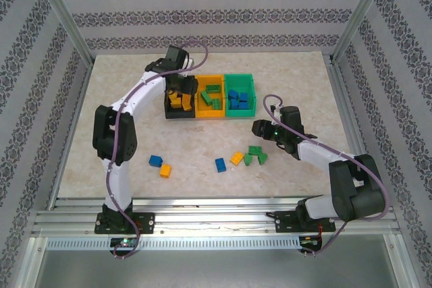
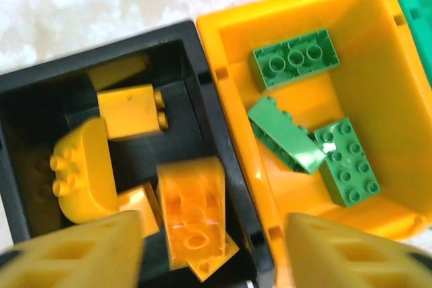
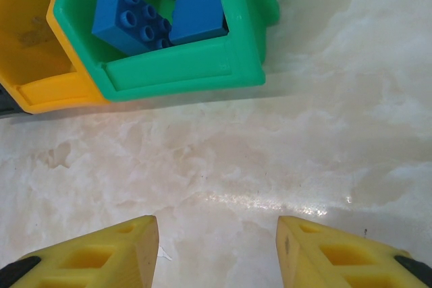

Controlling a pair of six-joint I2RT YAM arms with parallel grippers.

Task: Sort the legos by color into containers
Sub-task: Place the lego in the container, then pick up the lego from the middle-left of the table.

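Hovering: left jaws spread above orange brick (image 2: 194,215) in black bin (image 2: 208,99) | right jaws spread, empty

Left fingers (image 2: 74,254) apart, right fingers (image 3: 94,254) apart

The left arm (image 1: 128,109) and right arm (image 1: 317,153) have white links, black joints, purple cables (image 1: 123,143) and yellow fingers (image 3: 101,251)

Cream marbled worktop (image 1: 304,92). Black bin (image 2: 202,85) with yellow-orange bricks (image 2: 131,109); orange bin (image 2: 385,65) with green bricks (image 2: 293,59); green bin (image 3: 175,75) with blue bricks (image 3: 128,18). Loose bricks (image 1: 221,164) toward the worktop's front edge in blue, orange, green. Left tool (image 2: 212,227) and right tool (image 3: 216,227) yellow-tipped. Wallpaper (image 1: 202,18) grey-white, striped with ornament bands.
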